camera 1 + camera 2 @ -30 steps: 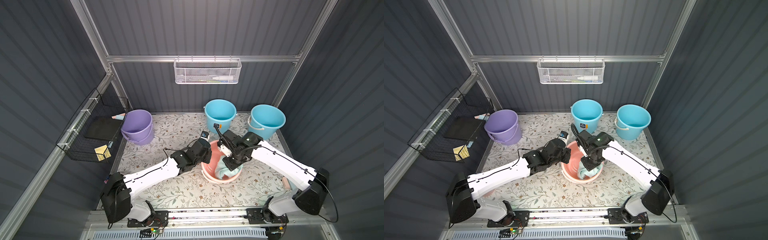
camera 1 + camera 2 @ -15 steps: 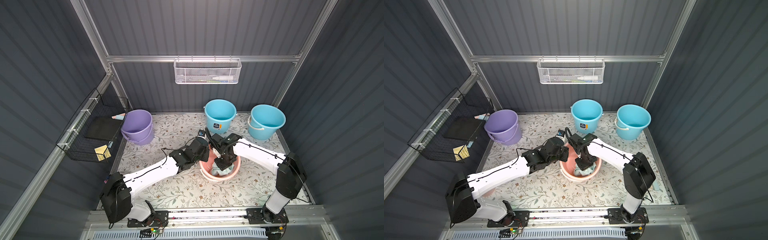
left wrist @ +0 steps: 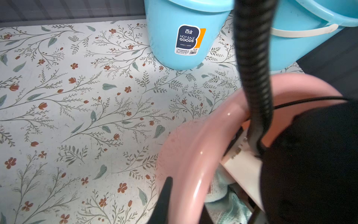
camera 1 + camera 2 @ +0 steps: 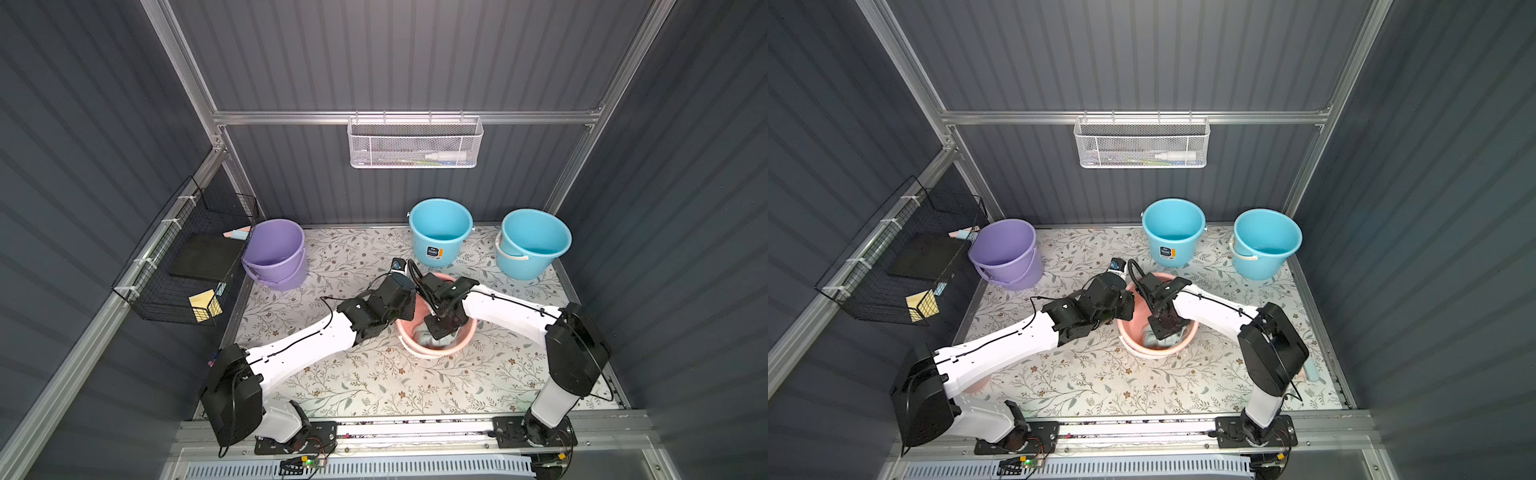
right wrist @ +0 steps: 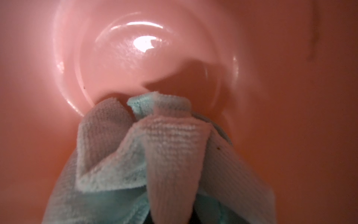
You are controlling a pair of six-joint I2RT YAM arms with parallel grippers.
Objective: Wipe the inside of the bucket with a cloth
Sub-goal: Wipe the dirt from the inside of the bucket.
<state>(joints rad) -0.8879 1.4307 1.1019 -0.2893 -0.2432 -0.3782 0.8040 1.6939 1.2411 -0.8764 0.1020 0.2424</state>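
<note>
Both top views show four buckets on the floral worktop. One purple bucket stands at the back left. There are two blue ones at the back, the labelled blue bucket and the handled blue bucket beside it. One pink bucket sits in the middle, between the two arms.

There are two wire holders, a white mesh basket hung on the back rail and a black wire basket on the side wall. I count one cloth, pale teal, lying inside the pink bucket.

In the left wrist view, a dark sticker on the labelled blue bucket reads "HOT-SALE GOODS". The smaller print under it is too fine to read.

The left arm lies low and stretched across the worktop. Its left end effector is clamped over the pink bucket's rim, with one dark finger pressed against the outside wall.

The right arm rises to a high elbow and reaches inward, with its wrist bent down into the bucket. The right end effector has its jaws together on the cloth. In the right wrist view, the bunched cloth hides the fingertips, and its folds touch the bucket's glossy pink floor.
</note>
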